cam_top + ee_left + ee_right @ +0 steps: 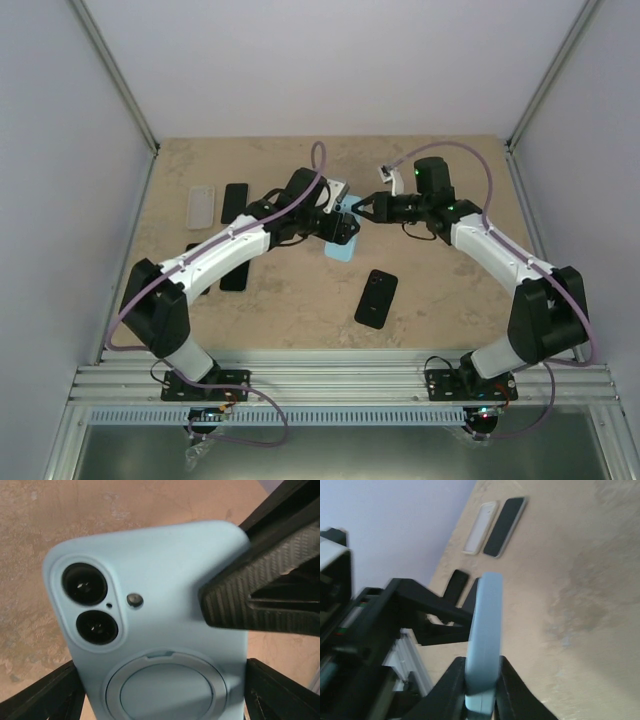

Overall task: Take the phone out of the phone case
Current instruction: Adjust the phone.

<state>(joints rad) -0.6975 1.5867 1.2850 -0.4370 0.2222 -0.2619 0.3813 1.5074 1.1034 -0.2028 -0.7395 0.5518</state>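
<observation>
Phone case, light-blue soft silicone with a round ring on its back point(170, 590): held off the tan speckled tabletop point(450, 300), between the two arms, its back facing the left wrist camera.
Phone, dark twin lenses showing through the cut-out point(86, 584): judged to be seated in the case, not yet freed.
Left gripper point(338, 232): black fingers point(50, 697) clamped against the long sides of the case.
Right gripper point(481, 680): pinching an edge of the case across its thickness; one ribbed pad point(230, 597) lies on the back near a corner.
Step in hand: probably passing the cased phone from the left gripper to the right.
Doing it well: keep the left grip steady until the right gripper holds the case firmly, then open the left.
Risk: a hard squeeze on both sides locks the phone in; a sudden release could drop it.
</observation>
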